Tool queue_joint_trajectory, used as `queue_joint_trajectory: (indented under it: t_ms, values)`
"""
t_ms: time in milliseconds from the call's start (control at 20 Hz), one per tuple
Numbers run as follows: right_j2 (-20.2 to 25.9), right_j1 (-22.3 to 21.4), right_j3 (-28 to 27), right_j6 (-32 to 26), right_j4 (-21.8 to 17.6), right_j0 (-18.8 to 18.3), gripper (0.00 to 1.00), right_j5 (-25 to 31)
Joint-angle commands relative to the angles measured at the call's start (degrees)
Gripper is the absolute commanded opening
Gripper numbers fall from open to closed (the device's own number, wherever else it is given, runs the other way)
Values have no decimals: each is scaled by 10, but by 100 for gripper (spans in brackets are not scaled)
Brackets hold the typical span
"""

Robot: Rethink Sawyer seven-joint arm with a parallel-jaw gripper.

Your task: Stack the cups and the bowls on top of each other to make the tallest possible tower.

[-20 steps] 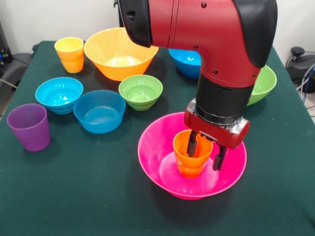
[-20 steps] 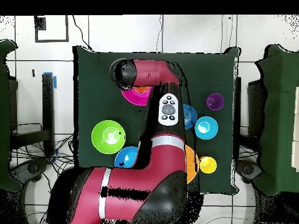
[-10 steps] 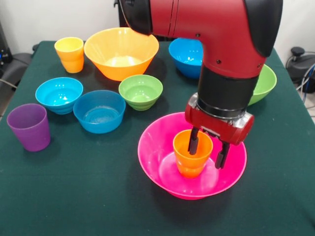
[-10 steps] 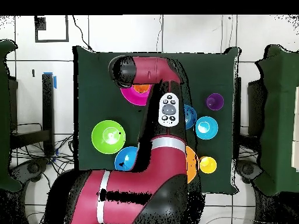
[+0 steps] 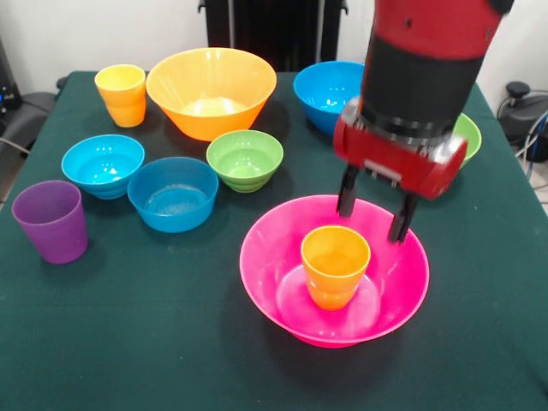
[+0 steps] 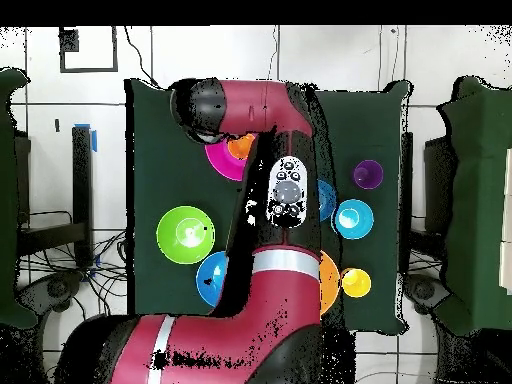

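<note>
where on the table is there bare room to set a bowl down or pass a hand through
Front view: bare cloth along the near edge, in front of the purple cup and left of the pink bowl, plus the strip right of it. Crowded at the far side: the orange bowl, yellow cup and small bowls sit close.

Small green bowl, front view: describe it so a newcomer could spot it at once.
Start at the large orange bowl at the table's far side. Just in front of it sits the small green bowl, beside a blue bowl. It is the only green one not partly hidden by the arm.
</note>
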Motion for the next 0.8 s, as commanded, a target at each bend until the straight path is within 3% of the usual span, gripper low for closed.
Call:
queue_joint_trajectory:
  t_ms: [50,350,800]
  values:
    - [23,-61,34,-42,-11,17,100,71]
    - [16,-85,96,-9,-9,25,100,37]
    - [5,-130,222,65,24,51,100,-7]
